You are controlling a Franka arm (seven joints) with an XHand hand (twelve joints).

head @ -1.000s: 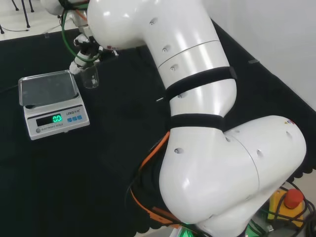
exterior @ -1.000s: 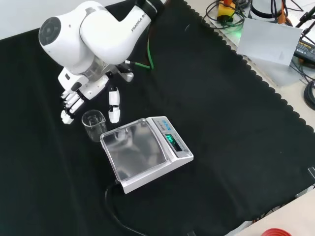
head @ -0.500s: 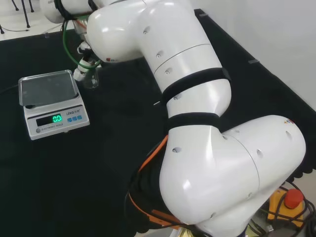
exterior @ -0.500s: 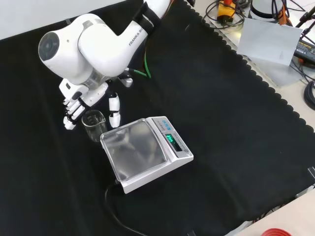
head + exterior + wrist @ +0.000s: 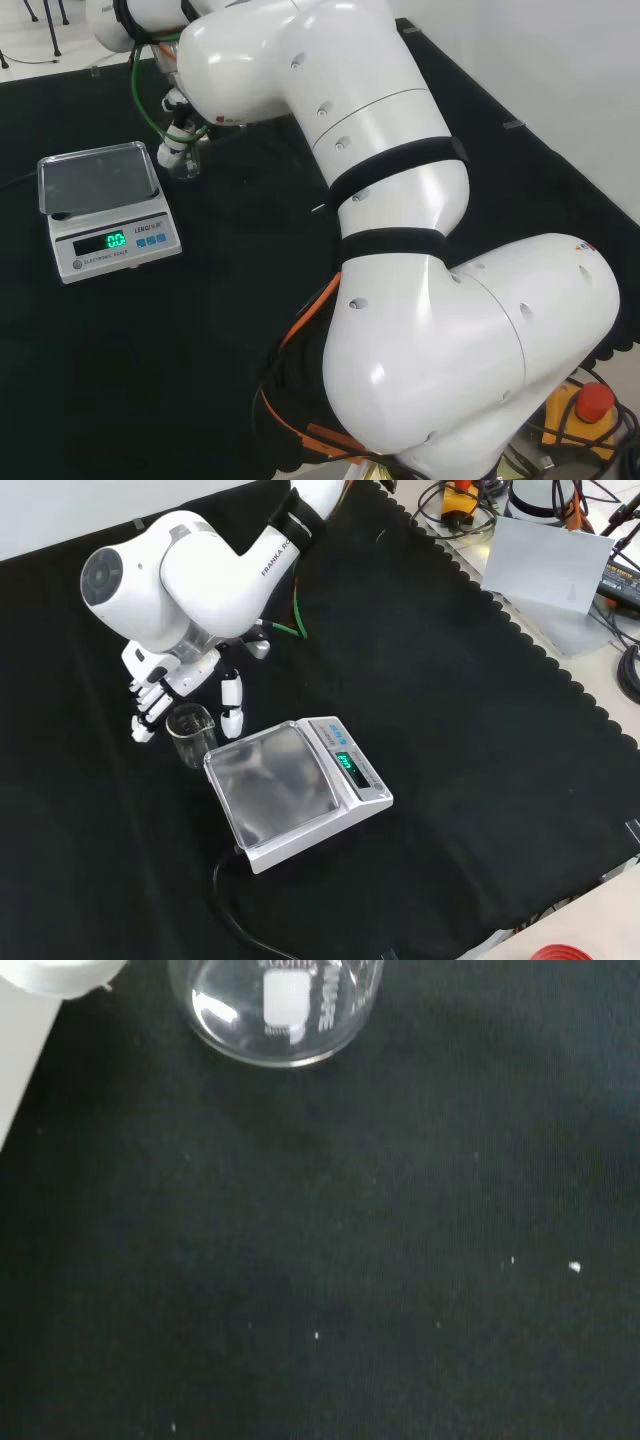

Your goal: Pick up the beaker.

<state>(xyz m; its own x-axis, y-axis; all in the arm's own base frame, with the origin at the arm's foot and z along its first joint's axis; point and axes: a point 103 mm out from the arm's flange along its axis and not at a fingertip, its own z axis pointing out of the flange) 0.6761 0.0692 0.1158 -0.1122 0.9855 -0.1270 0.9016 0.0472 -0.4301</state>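
Upright, clear beaker (white print, unreadable) stands between hand fingers.

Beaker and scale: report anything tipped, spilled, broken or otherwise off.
Nothing stands out. The beaker stands upright and looks empty on the black cloth, beside the scale. The hand brackets it, fingers on one side and thumb on the other, not closed on it.
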